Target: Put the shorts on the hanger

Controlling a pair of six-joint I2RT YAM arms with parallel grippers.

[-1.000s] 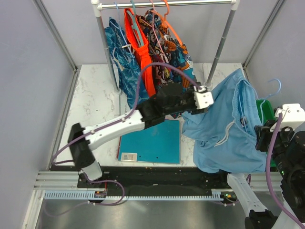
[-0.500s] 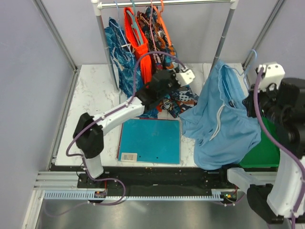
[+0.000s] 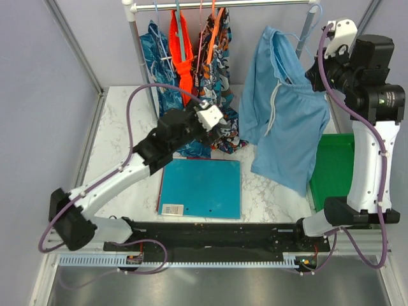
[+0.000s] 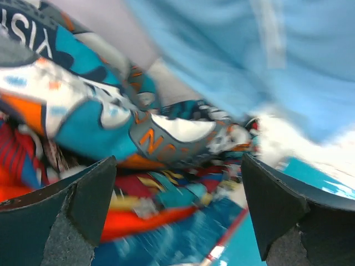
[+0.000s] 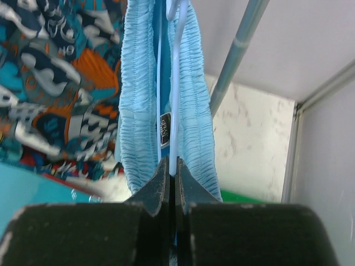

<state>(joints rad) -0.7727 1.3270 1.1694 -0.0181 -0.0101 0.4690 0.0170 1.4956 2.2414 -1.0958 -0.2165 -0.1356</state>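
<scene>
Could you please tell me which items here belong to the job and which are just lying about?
Job: light blue shorts, hanger, right gripper shut on the hanger.
Lying about: teal folder, green bin, orange shorts, printed shorts.

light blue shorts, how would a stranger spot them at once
Look at the metal clothes rail across the back of the table, then to its right end. The shorts hang there from a thin hanger pinched by the right gripper. They are plain sky blue with white drawstrings, unlike the printed and orange garments beside them.
</scene>
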